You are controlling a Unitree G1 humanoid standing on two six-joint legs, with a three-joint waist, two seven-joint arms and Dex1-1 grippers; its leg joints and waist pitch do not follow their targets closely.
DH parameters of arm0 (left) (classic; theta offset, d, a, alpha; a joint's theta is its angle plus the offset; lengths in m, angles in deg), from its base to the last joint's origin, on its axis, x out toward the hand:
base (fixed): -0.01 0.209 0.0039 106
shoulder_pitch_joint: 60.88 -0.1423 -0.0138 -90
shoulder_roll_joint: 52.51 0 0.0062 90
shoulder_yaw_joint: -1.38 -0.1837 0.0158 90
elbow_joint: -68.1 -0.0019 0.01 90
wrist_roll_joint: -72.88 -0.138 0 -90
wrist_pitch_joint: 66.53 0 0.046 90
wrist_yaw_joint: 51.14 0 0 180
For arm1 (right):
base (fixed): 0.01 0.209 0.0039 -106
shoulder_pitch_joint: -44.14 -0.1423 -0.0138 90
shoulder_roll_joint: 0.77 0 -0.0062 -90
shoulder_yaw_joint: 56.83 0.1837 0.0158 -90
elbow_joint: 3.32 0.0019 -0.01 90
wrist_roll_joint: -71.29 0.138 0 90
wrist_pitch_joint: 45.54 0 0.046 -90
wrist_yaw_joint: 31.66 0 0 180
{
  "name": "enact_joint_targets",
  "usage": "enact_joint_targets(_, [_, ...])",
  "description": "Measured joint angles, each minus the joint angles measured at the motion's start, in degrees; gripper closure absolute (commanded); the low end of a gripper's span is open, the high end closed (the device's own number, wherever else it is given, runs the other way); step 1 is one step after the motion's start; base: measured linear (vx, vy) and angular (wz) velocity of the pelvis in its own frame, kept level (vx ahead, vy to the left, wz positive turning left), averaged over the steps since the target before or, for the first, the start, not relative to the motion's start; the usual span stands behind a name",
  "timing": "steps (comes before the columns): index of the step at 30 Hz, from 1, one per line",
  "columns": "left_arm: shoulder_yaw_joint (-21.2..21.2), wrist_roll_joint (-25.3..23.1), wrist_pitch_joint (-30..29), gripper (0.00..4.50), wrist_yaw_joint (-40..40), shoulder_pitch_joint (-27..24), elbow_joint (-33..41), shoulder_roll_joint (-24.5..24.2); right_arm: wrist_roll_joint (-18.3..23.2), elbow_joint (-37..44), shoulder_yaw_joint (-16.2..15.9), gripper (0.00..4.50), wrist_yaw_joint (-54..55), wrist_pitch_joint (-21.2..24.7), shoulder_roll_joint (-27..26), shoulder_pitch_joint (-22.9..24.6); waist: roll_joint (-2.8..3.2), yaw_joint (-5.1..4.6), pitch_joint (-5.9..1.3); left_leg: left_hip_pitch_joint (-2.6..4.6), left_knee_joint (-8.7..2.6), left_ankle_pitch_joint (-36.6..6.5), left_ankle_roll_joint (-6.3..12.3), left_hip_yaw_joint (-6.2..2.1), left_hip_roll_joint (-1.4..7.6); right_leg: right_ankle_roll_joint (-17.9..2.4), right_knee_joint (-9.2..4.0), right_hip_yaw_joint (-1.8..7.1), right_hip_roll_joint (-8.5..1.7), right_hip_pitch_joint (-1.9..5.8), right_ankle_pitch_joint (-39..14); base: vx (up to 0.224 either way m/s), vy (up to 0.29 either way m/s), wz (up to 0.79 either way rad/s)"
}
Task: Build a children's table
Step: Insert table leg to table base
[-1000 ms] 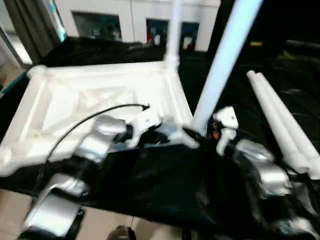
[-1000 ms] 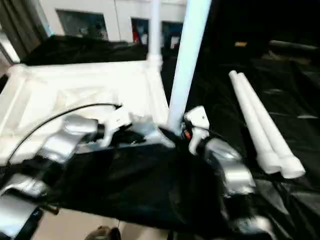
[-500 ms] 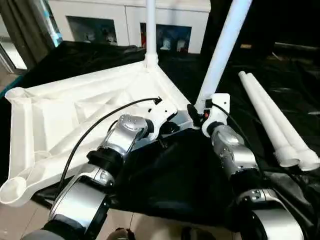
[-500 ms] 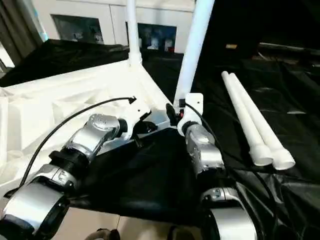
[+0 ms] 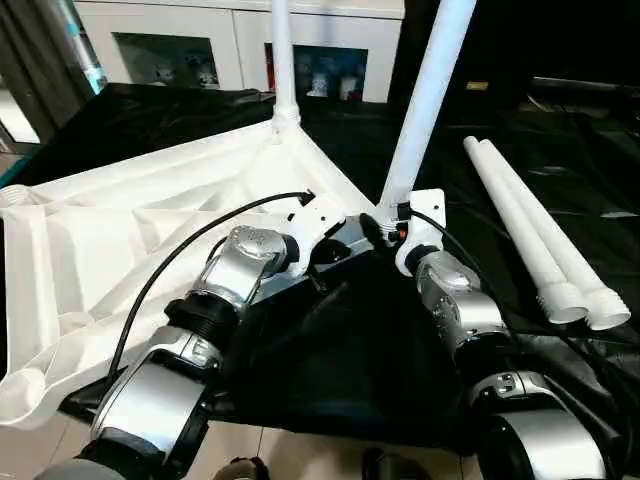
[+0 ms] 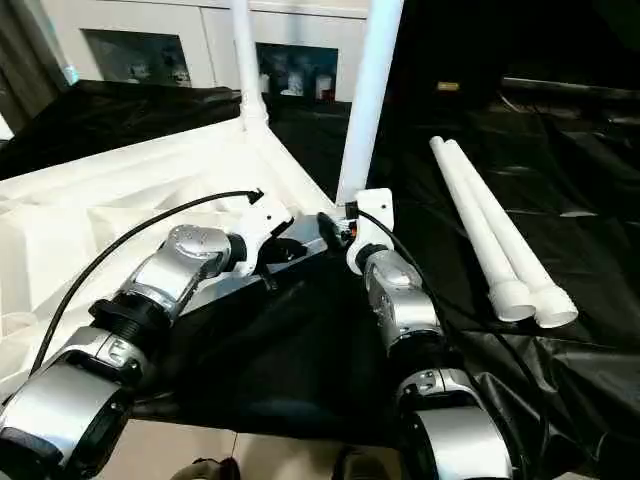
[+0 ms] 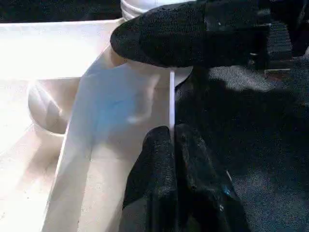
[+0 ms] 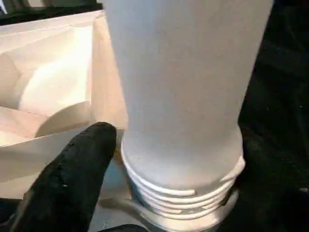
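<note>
Your two claws met at the near corner of the upturned table top, where a leg stood in its socket.

Your left claw was pressed together on the thin edge of the top's rim, just beside that socket. Your right claw sat at the foot of the standing leg, one black finger beside its threaded base; whether it gripped, you couldn't tell. Two loose legs lay side by side on the black-draped worktop.
</note>
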Motion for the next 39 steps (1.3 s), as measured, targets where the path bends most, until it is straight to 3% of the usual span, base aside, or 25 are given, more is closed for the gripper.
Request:
enact_joint_targets(5, [-0.1,0.1,0.1,4.50,1.8,-0.3,1.1,-0.9,0.0,0.7,-0.7,0.05,-4.3,-0.5,1.3,0.3,0.00,-0.32,0.04,-0.05,-0.12,0.0,0.00,0.04,0.00,-0.3,0.02,0.00,0.00,-0.10,0.2,0.000,0.000,0.00])
enact_joint_targets(12, [-0.6,1.2,3.4,4.50,7.5,-2.9,5.1,-4.2,0.1,10.5,-3.9,0.05,-12.4,2.4,6.0,5.6,-0.03,-0.09,0.05,-0.19,-0.22,0.0,0.01,0.13,0.07,-0.8,0.20,0.01,0.02,-0.32,1.4,0.018,-0.004,0.01])
enact_joint_targets(14, [-0.9,1.9,4.3,4.50,11.0,-3.9,7.0,-5.8,0.6,16.1,-5.4,0.05,-17.3,5.4,9.5,8.2,-0.04,0.34,0.04,-0.23,-0.34,0.0,0.00,0.12,0.11,-0.5,0.26,-0.01,0.03,-0.36,1.5,0.071,-0.014,0.03])
enact_joint_targets(16, [-1.3,2.7,4.8,4.50,14.4,-4.6,9.1,-7.3,1.1,21.3,-7.1,0.05,-22.4,7.1,13.2,10.4,-0.02,1.22,0.04,-0.63,-0.56,0.1,0.24,0.19,0.12,-0.4,0.29,-0.01,0.04,-0.93,1.5,0.076,-0.015,0.03])
enact_joint_targets(18, [-1.3,4.0,6.1,4.50,18.0,-6.0,11.2,-9.1,2.4,26.4,-8.0,0.05,-28.0,8.6,17.3,12.7,-0.02,1.71,0.04,-1.17,-0.47,0.0,0.46,0.17,0.17,-0.4,0.48,-0.04,0.11,-1.41,1.4,0.057,-0.010,0.01])
enact_joint_targets(21, [-1.5,4.9,7.4,4.50,22.1,-7.0,12.4,-11.0,4.5,32.0,-8.5,0.05,-34.2,10.0,21.9,15.1,-0.02,2.07,0.04,-1.43,-0.10,-0.2,0.60,0.21,0.22,-0.9,1.13,0.00,0.12,-1.83,1.1,0.017,-0.003,0.01])
enact_joint_targets(27, [-2.3,5.8,8.9,4.50,27.2,-9.1,14.4,-12.7,8.1,39.3,-9.6,0.05,-44.5,13.7,28.4,18.5,-0.01,2.73,0.04,-1.42,0.36,-0.1,0.52,0.36,0.63,-0.9,1.30,-0.04,0.20,-1.74,1.1,0.000,0.000,0.00])
enact_joint_targets(37, [-3.0,6.7,8.7,4.50,30.5,-10.6,16.7,-13.7,7.3,39.1,-11.6,0.05,-44.6,15.1,28.2,18.1,-0.02,2.71,0.04,-1.47,1.07,-0.2,0.01,0.41,0.64,-0.7,1.85,0.11,0.09,-1.70,1.2,0.000,0.000,0.00])
enact_joint_targets(39, [-3.0,6.7,8.7,4.50,30.5,-10.6,16.7,-13.7,6.9,38.7,-11.6,0.32,-43.9,15.1,27.6,17.9,-0.02,2.73,0.04,-1.47,1.07,-0.2,0.01,0.40,0.63,-0.7,1.91,0.10,0.08,-1.71,1.2,0.000,0.000,0.00])
